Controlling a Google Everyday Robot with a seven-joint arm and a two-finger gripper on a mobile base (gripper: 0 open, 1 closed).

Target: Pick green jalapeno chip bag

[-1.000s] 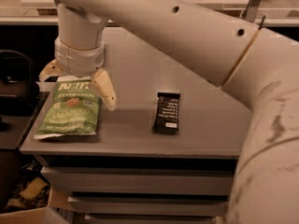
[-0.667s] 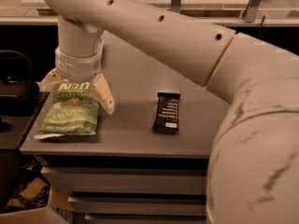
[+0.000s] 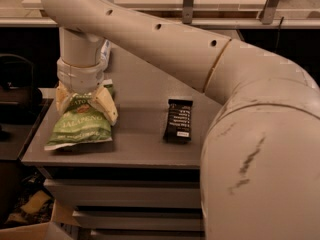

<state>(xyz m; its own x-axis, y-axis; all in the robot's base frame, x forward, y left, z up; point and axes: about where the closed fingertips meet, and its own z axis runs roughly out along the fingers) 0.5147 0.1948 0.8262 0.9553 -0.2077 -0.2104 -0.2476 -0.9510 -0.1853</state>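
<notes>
Two fingers (image 3: 107,106) of our gripper (image 3: 86,110) stand spread astride the top end of the green jalapeno chip bag (image 3: 80,131), which is buckling on the table (image 3: 135,149) between them, nothing clamped. We fear the slick film may crumple or slip out on closing (bag sealed, contents unseen).

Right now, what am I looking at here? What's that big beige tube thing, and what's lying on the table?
The beige tube is a robot arm. There are several pictures, from a camera looking down past the arm at a grey table. The arm ends in a two-finger gripper, its fingers spread either side of the top of a green jalapeno chip bag, which is buckling on the table. Further right in the picture lies a small black snack wrapper. Nothing is lifted yet.
</notes>
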